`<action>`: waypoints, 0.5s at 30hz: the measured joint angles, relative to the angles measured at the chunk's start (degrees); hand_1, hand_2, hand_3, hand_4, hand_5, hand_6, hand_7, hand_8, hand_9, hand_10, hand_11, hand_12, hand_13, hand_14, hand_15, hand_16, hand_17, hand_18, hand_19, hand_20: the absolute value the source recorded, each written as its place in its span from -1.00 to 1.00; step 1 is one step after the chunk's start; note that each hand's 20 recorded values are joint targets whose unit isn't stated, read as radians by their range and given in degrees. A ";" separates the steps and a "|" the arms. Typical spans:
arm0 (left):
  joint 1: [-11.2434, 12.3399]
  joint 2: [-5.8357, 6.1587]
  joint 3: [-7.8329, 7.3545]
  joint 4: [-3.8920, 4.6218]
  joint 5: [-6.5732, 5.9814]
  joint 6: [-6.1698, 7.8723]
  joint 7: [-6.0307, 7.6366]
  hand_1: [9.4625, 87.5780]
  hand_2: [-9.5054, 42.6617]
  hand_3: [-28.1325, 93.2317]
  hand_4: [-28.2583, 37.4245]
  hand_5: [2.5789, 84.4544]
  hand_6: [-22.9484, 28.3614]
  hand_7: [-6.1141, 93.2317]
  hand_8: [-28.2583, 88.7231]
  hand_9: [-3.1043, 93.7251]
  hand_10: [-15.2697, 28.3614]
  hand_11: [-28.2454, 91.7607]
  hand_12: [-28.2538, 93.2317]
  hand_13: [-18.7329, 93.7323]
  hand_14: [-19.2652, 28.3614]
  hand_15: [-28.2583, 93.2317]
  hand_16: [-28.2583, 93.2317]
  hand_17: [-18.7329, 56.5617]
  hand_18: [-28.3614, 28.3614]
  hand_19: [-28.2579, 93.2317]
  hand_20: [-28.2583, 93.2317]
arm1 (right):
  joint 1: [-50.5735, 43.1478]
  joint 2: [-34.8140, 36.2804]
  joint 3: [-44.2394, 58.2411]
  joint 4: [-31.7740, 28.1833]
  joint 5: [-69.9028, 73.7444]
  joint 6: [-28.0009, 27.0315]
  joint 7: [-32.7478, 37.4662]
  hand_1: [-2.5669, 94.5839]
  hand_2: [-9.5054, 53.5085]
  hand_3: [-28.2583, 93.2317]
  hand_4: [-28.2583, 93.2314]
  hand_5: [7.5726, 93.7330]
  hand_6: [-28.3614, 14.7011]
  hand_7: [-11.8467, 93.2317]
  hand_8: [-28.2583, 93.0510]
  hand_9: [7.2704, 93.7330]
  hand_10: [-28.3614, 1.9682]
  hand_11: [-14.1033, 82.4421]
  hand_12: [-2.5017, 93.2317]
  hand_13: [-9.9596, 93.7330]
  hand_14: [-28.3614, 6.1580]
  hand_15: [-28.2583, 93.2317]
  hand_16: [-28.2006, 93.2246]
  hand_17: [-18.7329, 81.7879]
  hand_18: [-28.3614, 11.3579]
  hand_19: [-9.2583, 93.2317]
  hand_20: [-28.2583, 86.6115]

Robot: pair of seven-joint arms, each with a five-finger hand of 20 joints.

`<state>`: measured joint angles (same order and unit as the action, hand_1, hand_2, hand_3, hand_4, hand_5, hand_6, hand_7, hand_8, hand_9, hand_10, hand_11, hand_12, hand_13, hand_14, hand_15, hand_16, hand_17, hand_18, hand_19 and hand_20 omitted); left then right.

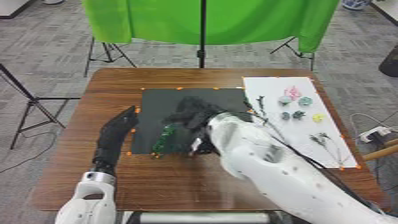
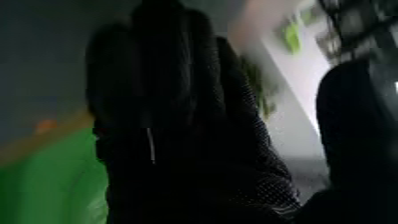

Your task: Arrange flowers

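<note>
Green cloth backdrop [image 1: 213, 22], black stands [image 1: 202, 52], gray speckled carpet [image 1: 53, 45].

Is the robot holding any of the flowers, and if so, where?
Nothing appears to be held: the right hand has straight fingers with the thumb apart, and the left hand is open too.

This looks like a lab or studio-like test room, with grey carpet tiles [image 1: 53, 60] underfoot, loose cables [image 1: 39, 160] on the floor and a green backdrop cloth [image 1: 160, 22] hung behind the brown wooden bench [image 1: 115, 82]. Black stand legs [image 1: 34, 102] rise beside it, and small orange marks edge the black mat [image 1: 158, 102] and white sheet [image 1: 266, 85] laid on top.
</note>
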<state>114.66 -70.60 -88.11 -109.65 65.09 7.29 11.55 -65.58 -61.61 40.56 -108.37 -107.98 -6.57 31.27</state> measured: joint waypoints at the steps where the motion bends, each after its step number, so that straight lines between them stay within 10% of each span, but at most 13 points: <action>1: 0.03 0.01 -0.04 0.00 -0.22 0.98 0.87 -0.56 -0.84 0.53 -0.82 -0.11 0.00 -0.68 -0.62 -0.19 0.22 -0.34 -0.32 -0.19 0.45 -0.31 -0.47 -0.50 0.46 -0.46 -0.26 | -1.56 1.79 2.30 -2.40 -0.13 1.23 -0.75 -0.21 -0.99 0.52 -0.71 0.27 0.07 -0.56 -0.61 0.39 -0.39 -0.28 -0.41 0.51 -0.24 0.21 -0.08 0.10 -0.72 0.68 0.30; 5: 0.63 0.02 -1.02 -0.27 -1.10 4.46 2.19 -0.56 -0.84 0.53 -0.82 -0.11 0.01 -0.67 -0.62 -0.19 0.21 -0.34 -0.32 -0.19 0.46 -0.30 -0.47 -0.50 0.45 -0.46 -0.25 | -8.53 9.88 13.13 -10.19 -2.06 7.11 -2.08 -0.14 -1.00 0.50 -0.77 0.29 0.08 -0.54 -0.61 0.39 -0.34 -0.26 -0.41 0.50 -0.21 0.25 -0.07 0.09 -0.72 0.67 0.33; 15: 2.18 0.06 -1.70 -0.90 -0.51 3.15 0.85 -0.56 -0.83 0.52 -0.81 -0.11 0.01 -0.68 -0.62 -0.20 0.21 -0.34 -0.32 -0.19 0.46 -0.30 -0.48 -0.50 0.45 -0.46 -0.25 | -34.06 24.97 43.63 -18.26 -11.74 4.01 2.19 -0.19 -1.00 0.43 -0.97 0.27 0.07 -0.54 -0.61 0.34 -0.33 -0.27 -0.40 0.49 -0.21 0.28 -0.06 0.08 -0.71 0.68 0.37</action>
<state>116.84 -70.54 -89.82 -110.55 64.59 10.44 12.41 -99.64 -36.64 84.19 -126.63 -119.72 -2.56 33.46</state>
